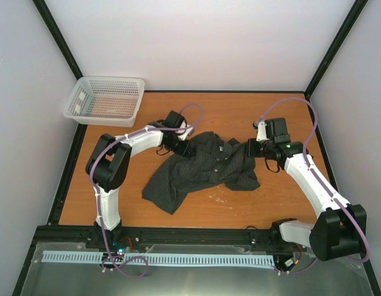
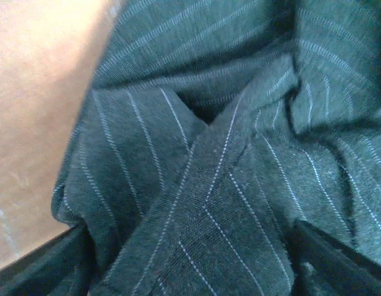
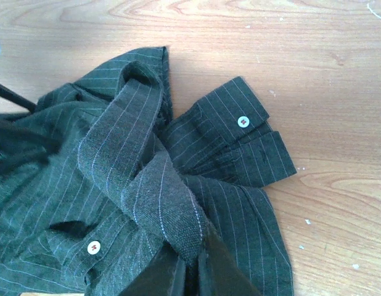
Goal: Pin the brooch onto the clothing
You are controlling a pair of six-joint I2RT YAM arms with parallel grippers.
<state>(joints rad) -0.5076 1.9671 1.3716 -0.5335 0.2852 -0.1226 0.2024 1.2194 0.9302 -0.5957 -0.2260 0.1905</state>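
A dark charcoal, finely pinstriped cloth shirt (image 1: 200, 169) is lying crumpled in the middle of the orange-brown wooden table (image 1: 270, 203), and both arms are reaching onto its far edge, one at each side.

The left gripper (image 1: 180, 147) is sitting at the shirt's far left corner. In its wrist view, its two black fingers (image 2: 36, 268) are standing wide apart at the lower corners, and a thick crossed fold of the shirt (image 2: 196, 203) is filling the space between them. The jaws are not pressing the cloth together.

The right gripper (image 1: 253, 148) is working at the shirt's far right corner. Its wrist view shows the dark fingers (image 3: 221, 277) coming together at the bottom edge, clamped on a raised, twisted band of the shirt (image 3: 159, 197) that is running up from the heap into them. Just beyond that band, a cuff with a small white round button (image 3: 243, 121) is lying flat on the wood, and a second white button (image 3: 93, 248) is showing on the fabric nearer the fingers.

A white plastic mesh basket (image 1: 113, 79) is standing at the far left corner of the table, well apart from the shirt. A pale patch is showing inside by its left wall, too small to tell what it is.
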